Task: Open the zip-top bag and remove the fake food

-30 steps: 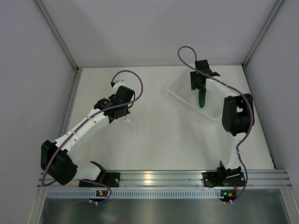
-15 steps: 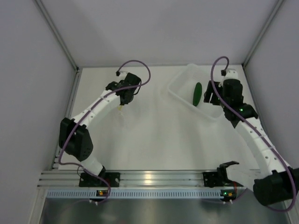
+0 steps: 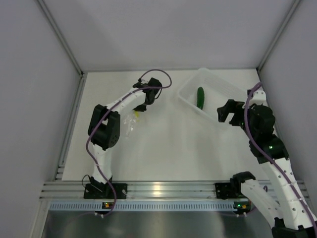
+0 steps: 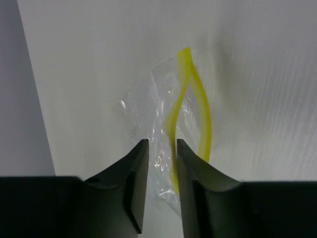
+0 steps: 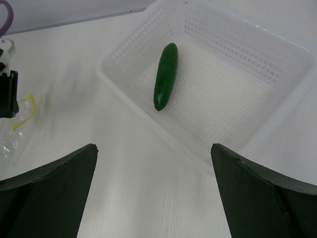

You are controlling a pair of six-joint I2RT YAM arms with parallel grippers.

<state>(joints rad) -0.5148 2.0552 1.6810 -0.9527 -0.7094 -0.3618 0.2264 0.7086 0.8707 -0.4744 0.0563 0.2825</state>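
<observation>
Since the small, dark green, cucumber-shaped piece of fake food (image 3: 200, 96) lies inside the clear, perforated, rectangular plastic bin (image 3: 220, 94) at the far right of the white desk (image 3: 168, 144), well apart from the bag, the removal part of the task reads as done. The piece rests at a slant on the bin's floor, toward its left side, its near end up against the wall. That suits something dropped in rather than set down with care. The right hand (image 5: 153, 198) hangs on the near side of the bin with its fingers spread wide and nothing between them, so it looks free.

The small, clear, crinkly plastic zip-top bag (image 4: 148, 109) lies left of centre on the desk. Its yellow-green zip strip (image 4: 205, 124) is parted into an open loop, so the mouth is open, and no green piece shows inside. The left hand (image 4: 162, 144) reaches in from the far right of the bag, fingers drawn nearly together with only a narrow slot between them. Crinkled film shows in that slot, but I cannot tell whether the fingers pinch it or merely hang above it. A grip at that end would make sense, since it would pin so light a pouch while its mouth is worked open. What seems left, by my reading, is only to let go of the bag if it is held.
</observation>
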